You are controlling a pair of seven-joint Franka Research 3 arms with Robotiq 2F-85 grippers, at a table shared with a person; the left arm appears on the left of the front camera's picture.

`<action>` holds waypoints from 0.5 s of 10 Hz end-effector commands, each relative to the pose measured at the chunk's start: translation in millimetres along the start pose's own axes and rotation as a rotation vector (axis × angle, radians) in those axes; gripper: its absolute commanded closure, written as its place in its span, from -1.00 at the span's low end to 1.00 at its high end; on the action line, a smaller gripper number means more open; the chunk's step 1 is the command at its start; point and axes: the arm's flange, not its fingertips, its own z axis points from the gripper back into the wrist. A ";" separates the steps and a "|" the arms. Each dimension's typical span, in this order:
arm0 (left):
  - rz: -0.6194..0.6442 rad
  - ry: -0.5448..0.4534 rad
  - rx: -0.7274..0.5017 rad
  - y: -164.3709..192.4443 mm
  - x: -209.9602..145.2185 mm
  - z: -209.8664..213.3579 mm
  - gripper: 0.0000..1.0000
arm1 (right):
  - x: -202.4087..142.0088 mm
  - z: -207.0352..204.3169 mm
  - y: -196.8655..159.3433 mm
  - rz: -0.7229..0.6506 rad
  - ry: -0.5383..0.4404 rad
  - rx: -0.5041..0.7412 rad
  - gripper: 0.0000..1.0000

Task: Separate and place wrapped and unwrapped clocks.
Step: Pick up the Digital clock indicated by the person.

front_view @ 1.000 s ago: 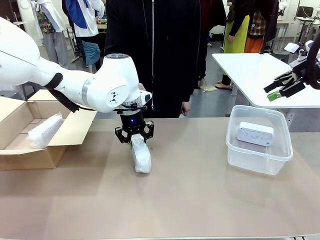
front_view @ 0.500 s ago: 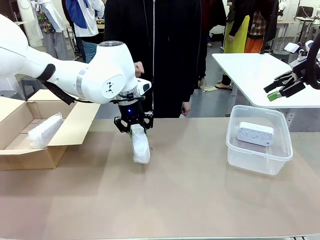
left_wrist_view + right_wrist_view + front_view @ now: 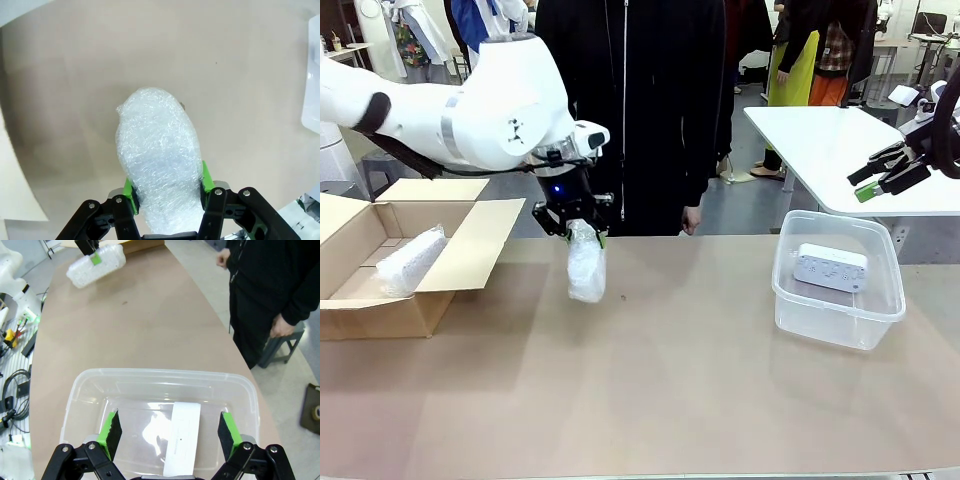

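The left gripper [image 3: 582, 229] clamps the crinkly white wrapped oblong clock bundle [image 3: 586, 265] — now lifted off the tan surface [image 3: 700, 390], moved nearer the brown cardboard box [image 3: 380, 290]. Right gripper [image 3: 170, 432] wide open, empty.

**No legible text**

Nothing in these views can be read: no lettering, label, brand, number or sign. The unwrapped clock [image 3: 831, 267] carries small button marks on its face, too small to make out.

Front camera faces across table [image 3: 720, 400]; wrist cameras look down
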 end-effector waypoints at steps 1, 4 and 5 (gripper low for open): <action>-0.023 0.001 -0.001 17.0 0.5 22.6 0.29 | -0.2 -0.2 0.5 -0.001 -0.001 0.001 -1.00; -0.056 -0.003 0.005 25.8 8.1 39.7 1.00 | -0.2 -0.2 0.5 -0.001 -0.001 0.001 -1.00; -0.068 0.000 0.006 26.2 10.0 42.1 0.68 | -0.2 -0.2 0.5 -0.001 -0.001 0.001 -1.00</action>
